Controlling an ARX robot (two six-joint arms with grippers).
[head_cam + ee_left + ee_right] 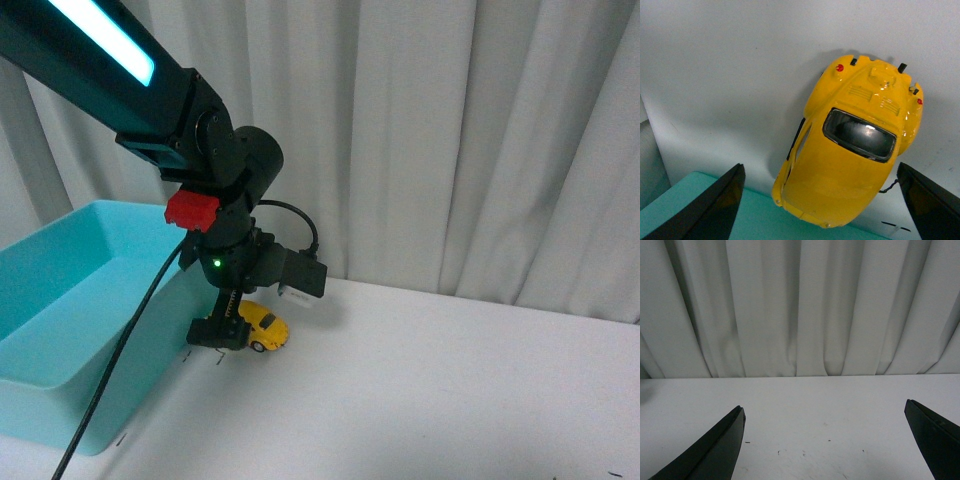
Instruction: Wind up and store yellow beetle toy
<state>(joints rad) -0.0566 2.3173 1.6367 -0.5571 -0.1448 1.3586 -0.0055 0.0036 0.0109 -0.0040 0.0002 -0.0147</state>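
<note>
Behind the white bench (430, 400) hangs a pale pleated curtain (450, 130). A turquoise bin (70, 400) stands on the bench's left side. The left end effector (222, 335) is wide open over the yellow beetle toy (265, 328), which lies ungripped on the bench just beside the bin. The right end effector (823, 405) is also wide open and holds nothing.

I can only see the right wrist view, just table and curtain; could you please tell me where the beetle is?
Observer: The beetle sits on the table beside the turquoise bin, just under the left hand.
Operator: Is the left hand gripping it?
Observer: No, the left wrist view shows its fingers wide open, with the beetle between them.
Operator: Is the beetle upright?
Observer: Yes, on its wheels, roof up.
</note>
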